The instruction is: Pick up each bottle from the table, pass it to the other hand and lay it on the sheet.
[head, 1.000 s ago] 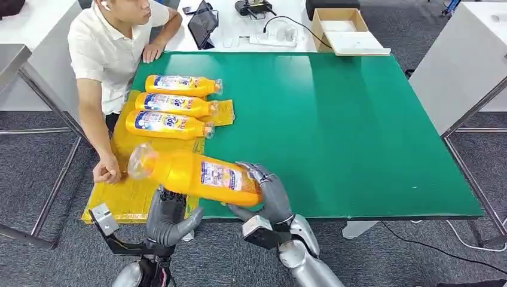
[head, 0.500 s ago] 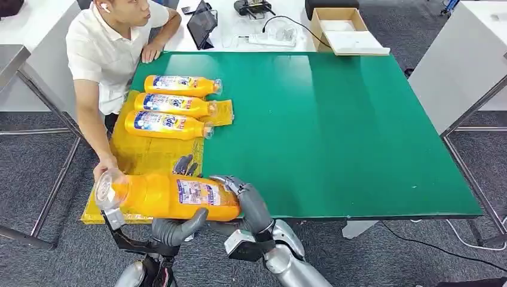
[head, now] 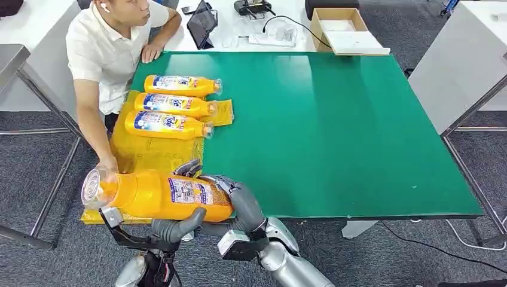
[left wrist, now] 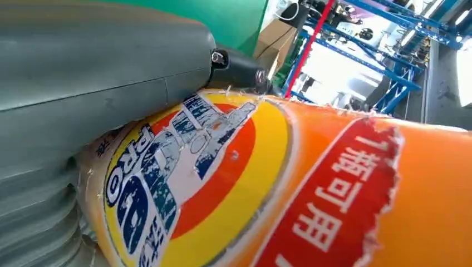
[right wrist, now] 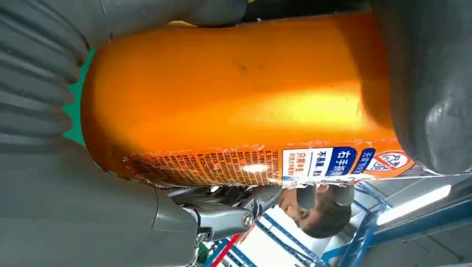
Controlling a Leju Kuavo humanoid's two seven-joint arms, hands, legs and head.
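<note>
A large orange bottle hangs on its side over the near end of the yellow sheet, its clear cap pointing left. My left hand cups it from below, thumb in front and fingers showing behind it. My right hand grips its base end. Close up, the bottle's label lies against my left hand, and the orange body sits inside my right hand. Three more orange bottles lie side by side at the sheet's far end.
A seated person is at the table's left corner, one hand on the sheet's edge close to the bottle's cap. The green table stretches to the right. Behind it are a cardboard box and a tablet.
The bottle has moved left and down toward the sheet's near end. My left hand has closed around it from below, while my right hand followed, still gripping the base.
</note>
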